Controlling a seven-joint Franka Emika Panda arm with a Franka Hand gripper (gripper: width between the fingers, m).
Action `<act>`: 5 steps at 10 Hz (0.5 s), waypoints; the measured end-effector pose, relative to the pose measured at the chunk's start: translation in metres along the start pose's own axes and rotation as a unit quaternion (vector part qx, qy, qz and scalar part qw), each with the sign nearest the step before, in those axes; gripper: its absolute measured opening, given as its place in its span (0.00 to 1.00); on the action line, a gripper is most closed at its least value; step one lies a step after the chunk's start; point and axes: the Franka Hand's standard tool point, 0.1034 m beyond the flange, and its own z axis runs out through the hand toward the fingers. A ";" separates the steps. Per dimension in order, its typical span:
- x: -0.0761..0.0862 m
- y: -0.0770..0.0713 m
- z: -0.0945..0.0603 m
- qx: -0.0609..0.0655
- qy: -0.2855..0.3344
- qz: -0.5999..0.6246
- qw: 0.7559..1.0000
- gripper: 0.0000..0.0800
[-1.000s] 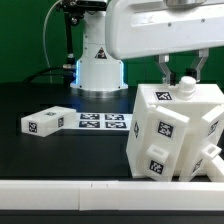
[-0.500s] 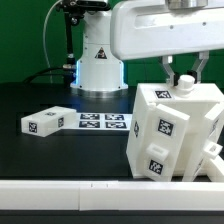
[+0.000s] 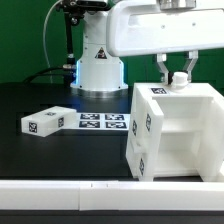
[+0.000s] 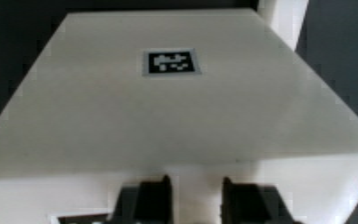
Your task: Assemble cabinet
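The white cabinet (image 3: 170, 135) stands at the exterior view's right near the table's front edge. Its open compartment faces the camera, and square tags show on its left face. My gripper (image 3: 178, 80) hangs right above its top edge, with one finger on each side of a round white knob. In the wrist view the gripper (image 4: 197, 185) has both dark fingers (image 4: 149, 200) against a broad white panel of the cabinet (image 4: 176, 110) that bears one tag. White material fills the gap between the fingers, so the gripper looks shut on the cabinet.
A loose white panel (image 3: 45, 122) with a tag lies flat at the exterior view's left. The marker board (image 3: 103, 122) lies beside it. The white robot base (image 3: 98, 65) stands behind. A white ledge (image 3: 60, 195) runs along the front.
The cabinet has stayed upright, and its tagged doors have swung wide open to show the compartment. My gripper stays at its top edge and sits slightly lower.
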 end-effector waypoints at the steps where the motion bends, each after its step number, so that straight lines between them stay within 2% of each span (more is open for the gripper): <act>1: 0.005 0.001 0.000 -0.002 0.019 0.000 1.000 0.15; 3: 0.019 0.003 0.003 -0.007 0.068 -0.002 0.998 0.12; 5: 0.022 0.004 0.003 -0.010 0.095 0.001 0.995 0.11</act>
